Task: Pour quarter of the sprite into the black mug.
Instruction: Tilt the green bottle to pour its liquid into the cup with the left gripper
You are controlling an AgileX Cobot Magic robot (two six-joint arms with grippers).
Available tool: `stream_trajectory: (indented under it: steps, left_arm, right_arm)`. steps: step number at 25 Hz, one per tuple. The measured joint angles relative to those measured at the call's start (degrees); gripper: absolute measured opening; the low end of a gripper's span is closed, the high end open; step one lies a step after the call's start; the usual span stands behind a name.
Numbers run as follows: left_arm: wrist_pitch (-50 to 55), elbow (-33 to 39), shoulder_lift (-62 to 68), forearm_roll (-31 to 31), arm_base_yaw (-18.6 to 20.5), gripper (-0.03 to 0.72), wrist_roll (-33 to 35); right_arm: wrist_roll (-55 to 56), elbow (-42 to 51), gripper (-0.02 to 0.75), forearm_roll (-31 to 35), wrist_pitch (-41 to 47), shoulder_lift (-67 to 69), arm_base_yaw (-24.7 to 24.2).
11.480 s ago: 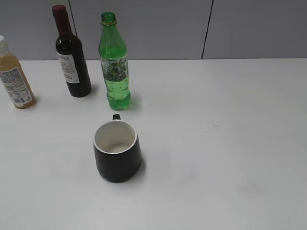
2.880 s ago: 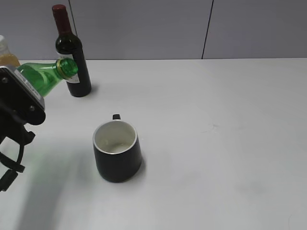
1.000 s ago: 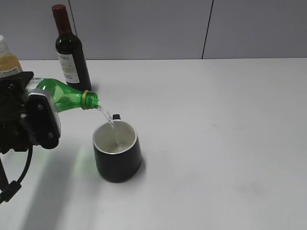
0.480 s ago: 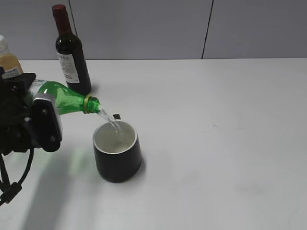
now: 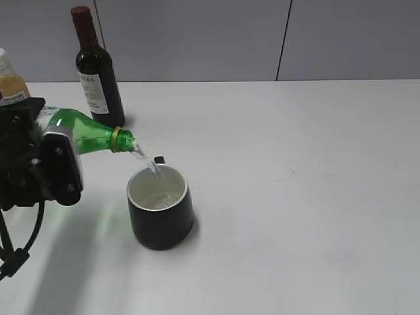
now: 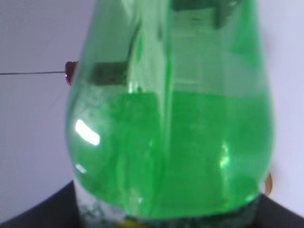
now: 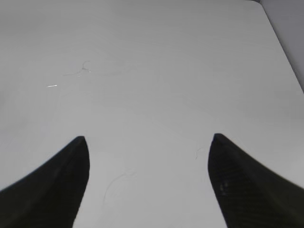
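The sprite (image 5: 92,136), a green bottle without a cap, lies tilted with its mouth down to the right, just above the black mug's far left rim. A thin clear stream (image 5: 149,161) runs from its mouth into the black mug (image 5: 162,216), which stands upright with fizzy liquid on its white bottom. My left gripper (image 5: 41,141) is shut on the sprite's body at the left edge. The green sprite (image 6: 171,142) fills the left wrist view. My right gripper (image 7: 148,137) stands open over bare table, holding nothing.
A dark wine bottle (image 5: 97,79) with a red top stands at the back left, close behind the tilted sprite. An orange juice bottle (image 5: 10,83) stands at the far left behind my left arm. The white table (image 5: 302,197) stretches right of the mug.
The sprite has gone from standing on the table to being tilted over the mug with the stream running. More liquid lies in the mug. The right gripper has not moved.
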Motion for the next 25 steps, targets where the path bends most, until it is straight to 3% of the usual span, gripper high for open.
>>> stream_trajectory:
  steps: [5, 15, 25]
  left_arm:
    - [-0.17, 0.00, 0.00, 0.12, 0.00, 0.432, -1.84]
    - [-0.24, 0.00, 0.00, 1.31, 0.00, 0.432, -13.12]
    - [-1.17, 0.00, 0.00, 3.27, 0.00, 0.432, -33.72]
  right_arm:
    - [0.00, 0.00, 0.589, 0.00, 0.00, 0.00, 0.00]
    - [0.04, 0.00, 0.589, 0.00, 0.00, 0.00, 0.00]
    - [-0.02, 0.00, 0.589, 0.00, 0.00, 0.00, 0.00]
